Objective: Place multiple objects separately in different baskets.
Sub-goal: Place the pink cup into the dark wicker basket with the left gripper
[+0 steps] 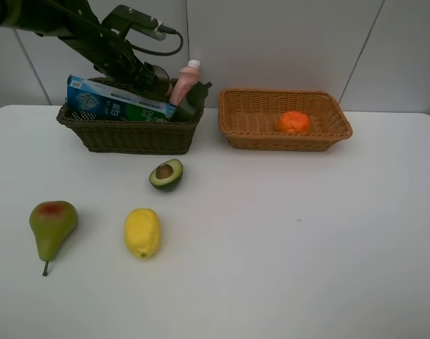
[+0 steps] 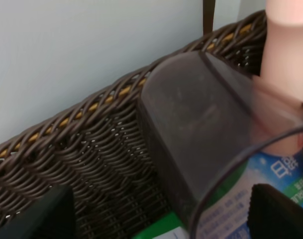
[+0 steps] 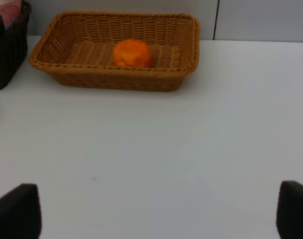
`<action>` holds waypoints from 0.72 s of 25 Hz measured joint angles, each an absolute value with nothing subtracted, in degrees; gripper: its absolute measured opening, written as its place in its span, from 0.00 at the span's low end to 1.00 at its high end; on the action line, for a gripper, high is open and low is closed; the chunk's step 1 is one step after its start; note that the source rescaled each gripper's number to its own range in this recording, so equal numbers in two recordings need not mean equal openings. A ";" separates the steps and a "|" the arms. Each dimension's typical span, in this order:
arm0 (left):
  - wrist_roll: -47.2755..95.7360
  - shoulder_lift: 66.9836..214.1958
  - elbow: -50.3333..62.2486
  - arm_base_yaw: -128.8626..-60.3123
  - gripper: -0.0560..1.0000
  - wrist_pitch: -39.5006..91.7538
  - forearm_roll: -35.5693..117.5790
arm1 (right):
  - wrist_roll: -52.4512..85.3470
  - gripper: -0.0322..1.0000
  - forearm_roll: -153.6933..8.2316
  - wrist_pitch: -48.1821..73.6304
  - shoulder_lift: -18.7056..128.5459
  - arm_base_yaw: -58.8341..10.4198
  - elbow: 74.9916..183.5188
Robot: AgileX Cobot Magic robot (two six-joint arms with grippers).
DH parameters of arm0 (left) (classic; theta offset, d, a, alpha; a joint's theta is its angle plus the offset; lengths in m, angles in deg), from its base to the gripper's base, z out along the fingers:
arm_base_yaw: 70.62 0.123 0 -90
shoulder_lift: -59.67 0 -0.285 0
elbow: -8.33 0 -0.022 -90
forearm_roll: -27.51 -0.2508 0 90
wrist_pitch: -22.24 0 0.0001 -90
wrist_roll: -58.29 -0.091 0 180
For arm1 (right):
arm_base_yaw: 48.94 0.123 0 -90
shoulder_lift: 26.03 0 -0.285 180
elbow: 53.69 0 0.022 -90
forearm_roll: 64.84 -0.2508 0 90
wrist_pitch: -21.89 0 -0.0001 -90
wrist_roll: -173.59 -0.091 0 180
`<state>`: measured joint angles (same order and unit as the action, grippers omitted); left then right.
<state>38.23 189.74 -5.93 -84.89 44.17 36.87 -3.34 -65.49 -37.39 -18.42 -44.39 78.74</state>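
Left hand (image 2: 158, 214) spread wide over dark wicker basket (image 2: 91, 149), translucent mauve cup (image 2: 201, 124) laid inside between its fingers (image 2: 37, 219), right hand (image 3: 153, 206) spread above desk (image 3: 226, 119), orange (image 3: 133, 53) well ahead

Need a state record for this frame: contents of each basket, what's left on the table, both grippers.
dark basket: toothpaste box, pink bottle, dark bottle, see-through cup
light basket: orange only
table: avocado half, lemon, pear, none touching, all in front of the dark basket
left gripper: open, over the dark basket, by the cup
right gripper: open, holding nothing, above bare table
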 joint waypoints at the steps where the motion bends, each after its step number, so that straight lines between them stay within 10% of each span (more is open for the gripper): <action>1: 38.23 189.74 -5.93 -84.89 0.92 44.17 36.87 | -3.34 1.00 -65.49 -37.39 -18.42 -44.39 78.74; 18: 39.89 188.10 -5.93 -84.89 0.99 45.87 37.12 | -3.34 1.00 -65.49 -37.39 -18.42 -44.39 78.74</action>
